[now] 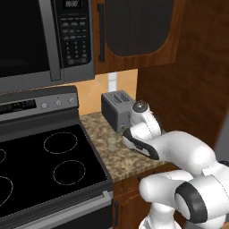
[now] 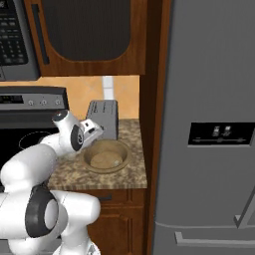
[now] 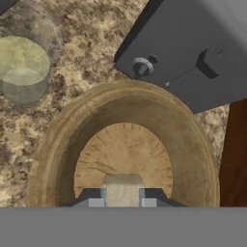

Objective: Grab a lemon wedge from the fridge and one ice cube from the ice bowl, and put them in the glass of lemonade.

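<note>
Speckled brown granite counter [image 1: 100, 129] runs between a black stove [image 1: 44, 165] on the left and the tall grey fridge [image 2: 209, 149] on the right, with a microwave [image 1: 40, 36] and dark wood cabinets above. Going left to right along the counter, the glass of lemonade [image 1: 112, 143] stands near the stove edge, its pale greenish liquid visible from above in the hand view [image 3: 23, 62]; nothing yellow can be made out in it, though the glass is small and its contents hard to read. Behind it, toward the wall, sits a silver toaster [image 1: 115, 109]. Next comes the ice bowl [image 2: 106, 157], tan and shallow, just beside the toaster's near side. The gripper [image 3: 122, 197] hangs over the bowl's inside, its fingers [image 3: 94, 198] drawn narrowly around a pale block that looks like an ice cube [image 3: 122, 185]; they appear to be grasping it, lifted above the bowl. The fridge doors look closed, and the lemon wedge cannot be found anywhere. By these signs the ice step is under way: the cube seems pinched but not yet carried across to the glass. Whether the wedge is already delivered cannot be told; if not, the fridge trip remains.
</note>
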